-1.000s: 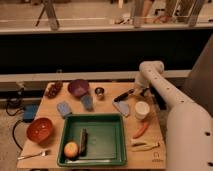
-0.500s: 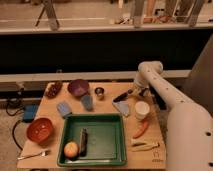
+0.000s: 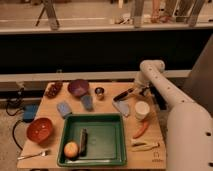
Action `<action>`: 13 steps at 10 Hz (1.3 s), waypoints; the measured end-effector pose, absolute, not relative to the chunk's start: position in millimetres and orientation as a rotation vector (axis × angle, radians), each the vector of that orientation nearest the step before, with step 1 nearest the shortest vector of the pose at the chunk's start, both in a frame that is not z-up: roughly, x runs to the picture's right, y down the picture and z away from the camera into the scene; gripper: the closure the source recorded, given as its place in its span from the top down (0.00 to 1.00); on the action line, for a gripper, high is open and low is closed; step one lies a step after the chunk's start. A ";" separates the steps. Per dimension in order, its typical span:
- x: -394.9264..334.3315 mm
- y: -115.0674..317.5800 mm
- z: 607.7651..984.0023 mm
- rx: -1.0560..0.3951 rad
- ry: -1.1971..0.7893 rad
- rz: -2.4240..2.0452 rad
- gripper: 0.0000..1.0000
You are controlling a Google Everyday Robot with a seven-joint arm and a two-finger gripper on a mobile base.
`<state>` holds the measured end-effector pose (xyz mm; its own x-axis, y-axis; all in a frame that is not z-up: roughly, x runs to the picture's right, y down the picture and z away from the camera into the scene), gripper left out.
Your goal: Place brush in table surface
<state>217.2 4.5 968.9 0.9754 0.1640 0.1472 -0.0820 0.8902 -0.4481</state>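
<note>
Gripper [image 3: 135, 92] hangs low over the far right part of the table [image 3: 102, 106], at the end of the white arm [image 3: 165, 90] that bends down from the right. Whether its fingers are spread or closed I cannot tell. A dark, slim object, probably the brush [image 3: 122, 94], lies slanted at the gripper's tip, apparently on or just above the wood; contact between them is unclear. Compared with a second ago, arm and brush look almost unmoved, so the grasp seems only just made, with lifting still to come. Just beside the brush sit a small metal cup [image 3: 99, 92] and a pale blue cloth [image 3: 121, 107], with a white cup [image 3: 142, 110] near. Well apart, the green tray [image 3: 116, 150] holds an apple [image 3: 71, 149].
</note>
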 end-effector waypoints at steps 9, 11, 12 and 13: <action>202.3 -6.0 942.3 -0.464 -0.301 0.155 0.02; 200.4 -9.1 933.3 -0.455 -0.326 0.163 0.02; 198.8 -10.7 928.8 -0.448 -0.336 0.165 0.02; 196.8 -12.5 924.7 -0.441 -0.345 0.166 0.02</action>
<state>196.8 -12.5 924.7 0.9290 0.2302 0.2899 -0.0825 0.8921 -0.4442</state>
